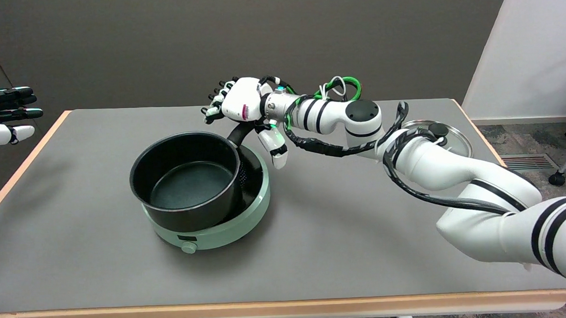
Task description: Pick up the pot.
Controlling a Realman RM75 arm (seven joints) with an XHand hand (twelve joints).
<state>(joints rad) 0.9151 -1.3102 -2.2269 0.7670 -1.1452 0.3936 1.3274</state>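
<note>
A black pot (188, 182) stands over a pale green round cooker (228, 221), shifted to the cooker's left so its base covers the left front rim. The pot's black handle (240, 131) rises from the far right rim and runs up under my right hand (243, 105). The hand is open above the handle's end, not yet gripping it, with the palm over it, the thumb hanging down on the right side and the fingers reaching past to the left. The handle's end is hidden under the palm. Whether the pot's base touches the cooker cannot be told.
A metal lid with a black knob (447, 135) lies at the table's far right, partly behind my right arm. The idle left hand (4, 116) hangs in the air at the upper left. The table's front edge (270, 306) runs along the bottom.
</note>
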